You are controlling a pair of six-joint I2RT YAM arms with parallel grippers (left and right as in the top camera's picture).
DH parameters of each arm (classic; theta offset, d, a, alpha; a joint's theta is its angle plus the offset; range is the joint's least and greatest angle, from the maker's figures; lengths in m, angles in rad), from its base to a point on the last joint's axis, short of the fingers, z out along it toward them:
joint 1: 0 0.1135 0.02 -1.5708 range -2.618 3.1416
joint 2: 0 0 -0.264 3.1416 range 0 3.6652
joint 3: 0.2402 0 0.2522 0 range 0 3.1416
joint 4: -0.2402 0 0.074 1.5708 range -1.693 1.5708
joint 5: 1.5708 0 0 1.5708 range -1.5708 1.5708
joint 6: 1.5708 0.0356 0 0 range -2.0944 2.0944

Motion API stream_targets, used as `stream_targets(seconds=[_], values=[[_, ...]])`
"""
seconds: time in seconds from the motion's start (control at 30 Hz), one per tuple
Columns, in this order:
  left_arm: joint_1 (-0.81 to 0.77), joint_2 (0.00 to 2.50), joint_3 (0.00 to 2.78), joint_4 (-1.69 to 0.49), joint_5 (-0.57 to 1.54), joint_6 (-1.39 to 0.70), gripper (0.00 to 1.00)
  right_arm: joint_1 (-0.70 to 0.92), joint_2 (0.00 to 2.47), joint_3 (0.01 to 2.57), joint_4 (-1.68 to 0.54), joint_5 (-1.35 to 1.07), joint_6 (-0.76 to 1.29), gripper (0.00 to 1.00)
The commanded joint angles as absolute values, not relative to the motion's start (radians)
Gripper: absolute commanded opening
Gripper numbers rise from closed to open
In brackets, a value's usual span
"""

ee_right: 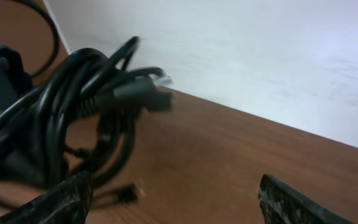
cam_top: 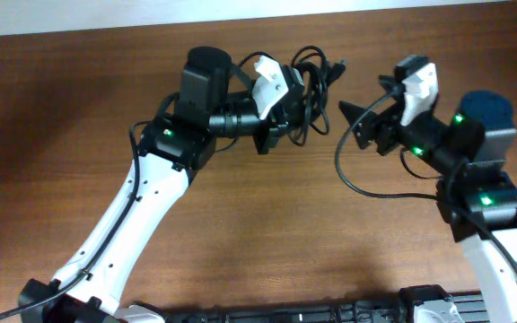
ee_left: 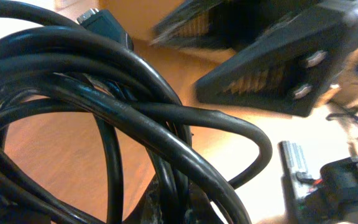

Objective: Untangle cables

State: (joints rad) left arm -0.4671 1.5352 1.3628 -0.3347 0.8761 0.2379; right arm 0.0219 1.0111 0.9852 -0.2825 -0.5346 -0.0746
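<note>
Here | cables (cam_top: 312,72) seen bunched at 12 o'clock | left gripper (cam_top: 287,112) clamped on them, tips hidden | right gripper (cam_top: 359,126) held spread at their 3 o'clock

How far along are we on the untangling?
Nothing looks separated yet: the cables are one tangled bundle. In hand: left gripper shut on it, right gripper open beside it, not touching. Left: pulling every cord free.

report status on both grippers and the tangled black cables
Left gripper shut on bundle of thin black cables, loops tangled. Right gripper open, facing bundle, apart from it. Cable loops seen between them.
</note>
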Motion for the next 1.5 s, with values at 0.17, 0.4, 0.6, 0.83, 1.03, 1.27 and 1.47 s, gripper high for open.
stream_targets(seconds=[0.17,0.4,0.6,0.83,1.03,1.27,1.47], values=[[-0.464,1.516,1.368,-0.500,0.840,0.765,0.00,-0.036,0.934,1.001,-0.316,-0.539,-0.070,0.87],[-0.469,1.516,1.368,-0.552,0.836,1.024,0.00,-0.036,0.949,1.001,-0.345,-0.604,0.038,0.88],[-0.469,1.516,1.368,-0.566,0.731,1.076,0.00,-0.035,0.949,1.001,-0.361,-0.678,0.083,0.87],[-0.519,1.516,1.368,-0.585,0.714,1.100,0.00,-0.033,0.952,1.001,-0.395,-0.682,0.094,0.87],[-0.588,1.517,1.368,-0.599,0.620,1.102,0.00,-0.033,0.979,1.001,-0.414,-0.664,0.094,0.87],[-0.593,1.516,1.368,-0.619,0.620,1.103,0.00,-0.033,1.050,1.001,-0.440,-0.538,0.083,0.87],[-0.593,1.516,1.368,-0.619,0.621,1.117,0.00,-0.033,1.108,1.001,-0.477,-0.485,0.083,0.87]])
